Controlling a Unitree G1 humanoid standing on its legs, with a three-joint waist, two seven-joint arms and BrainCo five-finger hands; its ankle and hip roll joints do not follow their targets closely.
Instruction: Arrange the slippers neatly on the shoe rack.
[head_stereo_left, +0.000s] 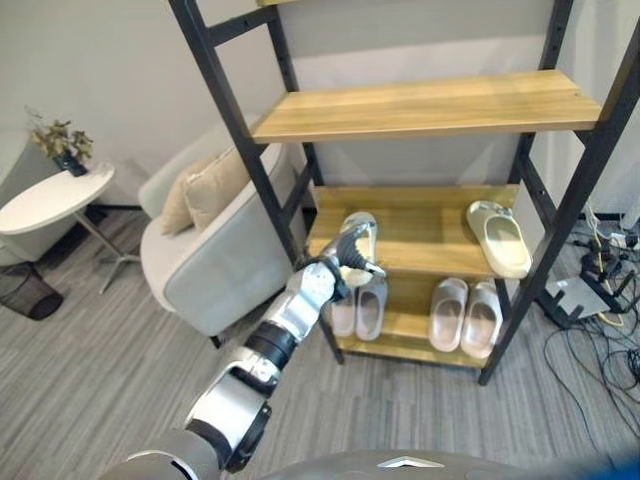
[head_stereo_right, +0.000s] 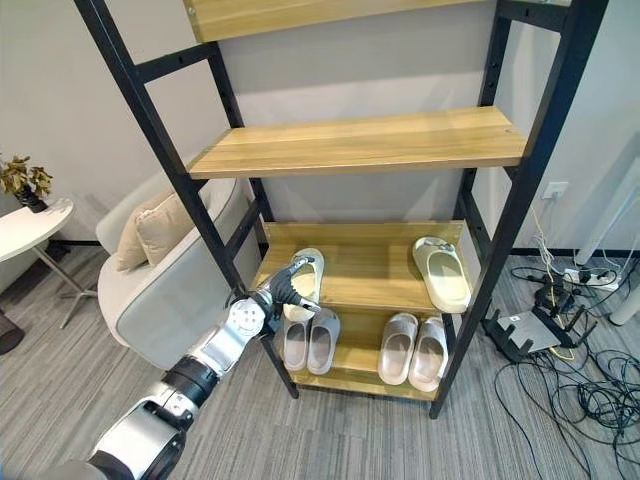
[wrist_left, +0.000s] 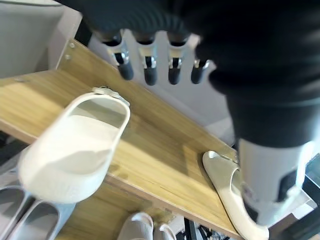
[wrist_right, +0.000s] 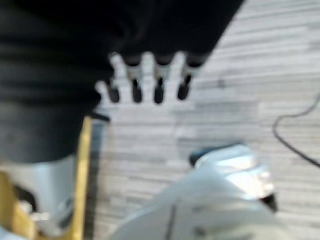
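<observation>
A cream slipper (head_stereo_left: 360, 236) lies on the left of the rack's second-lowest shelf (head_stereo_left: 425, 235), its heel end jutting over the front edge (wrist_left: 75, 150). My left hand (head_stereo_left: 343, 264) hovers at that heel end, open, with straight fingers (wrist_left: 149, 64) just clear of it. The matching cream slipper (head_stereo_left: 498, 238) lies at the right of the same shelf. On the bottom shelf stand a grey pair (head_stereo_left: 360, 305) and a pale beige pair (head_stereo_left: 465, 315). My right hand (wrist_right: 145, 82) hangs open over the floor, holding nothing.
Black rack posts (head_stereo_left: 250, 150) frame the shelves; the upper wooden shelf (head_stereo_left: 430, 105) is bare. A light armchair (head_stereo_left: 200, 250) with cushions stands to the left, beside a round white table (head_stereo_left: 50, 198) and a black basket (head_stereo_left: 25, 290). Cables (head_stereo_left: 600, 300) lie on the right.
</observation>
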